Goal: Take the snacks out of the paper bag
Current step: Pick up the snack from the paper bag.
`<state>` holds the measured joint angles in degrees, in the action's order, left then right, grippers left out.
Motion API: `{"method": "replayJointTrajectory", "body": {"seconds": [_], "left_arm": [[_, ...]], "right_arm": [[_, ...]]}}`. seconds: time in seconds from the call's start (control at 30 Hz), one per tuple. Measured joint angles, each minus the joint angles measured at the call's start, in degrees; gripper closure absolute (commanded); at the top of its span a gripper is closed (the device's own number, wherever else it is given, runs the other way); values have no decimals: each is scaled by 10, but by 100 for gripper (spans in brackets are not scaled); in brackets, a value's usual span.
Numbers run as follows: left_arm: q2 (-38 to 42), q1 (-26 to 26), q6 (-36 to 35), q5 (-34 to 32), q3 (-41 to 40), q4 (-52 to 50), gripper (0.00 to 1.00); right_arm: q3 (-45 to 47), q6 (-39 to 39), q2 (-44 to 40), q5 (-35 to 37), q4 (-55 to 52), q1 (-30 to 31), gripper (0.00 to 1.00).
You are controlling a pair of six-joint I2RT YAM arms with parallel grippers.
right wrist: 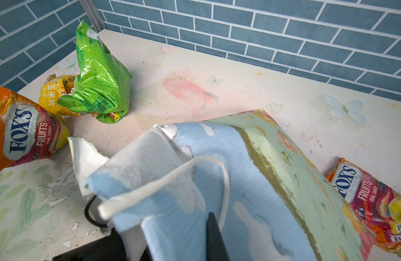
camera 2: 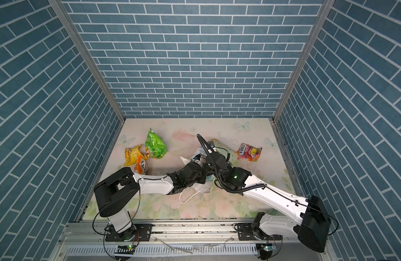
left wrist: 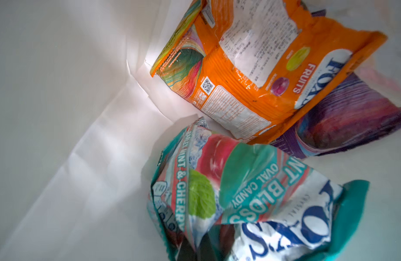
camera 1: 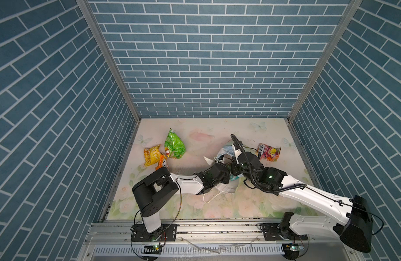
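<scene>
The paper bag (camera 1: 224, 151) lies tilted mid-table in both top views, both wrists crowded at its mouth. Inside its white walls (left wrist: 82, 117) my left gripper (left wrist: 201, 247) is shut on a crumpled teal FOX'S packet (left wrist: 244, 192). An orange FOX'S packet (left wrist: 251, 74) lies deeper in, on a purple one (left wrist: 348, 122). My right gripper (right wrist: 190, 235) is shut on the bag's blue front panel (right wrist: 240, 171) near the torn rim, one dark finger (right wrist: 214, 237) showing. On the table lie a green chip bag (camera 1: 174, 145), a yellow packet (camera 1: 151, 155) and an orange one (camera 1: 162, 164).
Another FOX'S fruit pack (camera 1: 269, 151) lies right of the bag, near the right wall. A white cord handle (camera 1: 209, 198) trails toward the table's front. Blue brick walls close the table on three sides; a metal rail (camera 1: 217, 226) with both arm bases runs along the front.
</scene>
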<state>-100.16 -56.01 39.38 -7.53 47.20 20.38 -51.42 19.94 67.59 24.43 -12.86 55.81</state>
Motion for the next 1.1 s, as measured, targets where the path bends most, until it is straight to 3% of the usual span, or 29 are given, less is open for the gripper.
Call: {"method": "replayJointTrajectory", "body": {"seconds": [1.1], "left_arm": [[200,0,-17,-44,-60,-89,100]], "right_arm": [[-6,17,4,19,0,-2,100]]}}
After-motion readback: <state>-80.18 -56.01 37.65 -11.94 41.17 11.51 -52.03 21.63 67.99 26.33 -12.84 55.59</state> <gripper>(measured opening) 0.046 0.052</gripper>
